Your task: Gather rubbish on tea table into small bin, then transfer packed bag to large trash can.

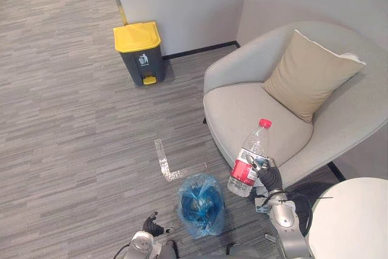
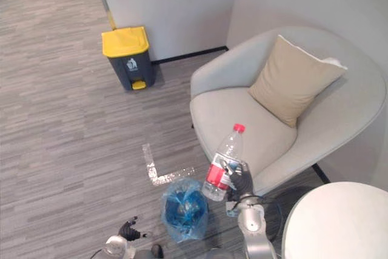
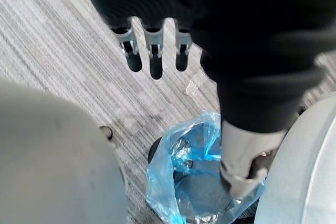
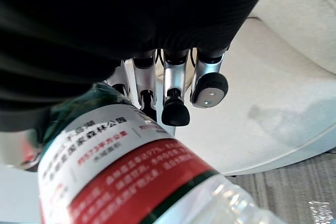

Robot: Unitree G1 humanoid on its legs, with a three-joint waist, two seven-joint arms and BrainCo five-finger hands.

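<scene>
One clear plastic bottle (image 1: 250, 159) with a red cap and a red label is held in the air by the right hand (image 1: 268, 177). The right hand's fingers (image 4: 175, 93) are curled round the labelled lower part of the bottle. The bottle tilts, cap uppermost, in front of the seat edge of an armchair.

One small bin (image 1: 200, 205) stands on the floor just beside and below the bottle, toward the robot's left. It is lined with one blue bag (image 3: 168, 182), whose crumpled mouth is open.

The left hand (image 1: 153, 226) hangs low near the bin. Its fingers (image 3: 155, 61) are stretched out, fully spread, and hold nothing.

One large trash can (image 1: 140, 53), dark grey with a yellow lid that is closed, stands well apart from the bin, against the far wall.

One light grey armchair (image 1: 242, 107) with a rounded back sits to the right. One tan cushion (image 1: 309, 74) leans against its backrest.

One round white tea table shows at the lower right, next to the armchair.

The floor (image 1: 73, 137) is grey carpet with fine stripes. One L-shaped mark of pale tape (image 1: 165, 162) lies on it between the bin and the trash can. The walls (image 1: 182, 4) are plain and pale, with a dark skirting strip along the bottom.
</scene>
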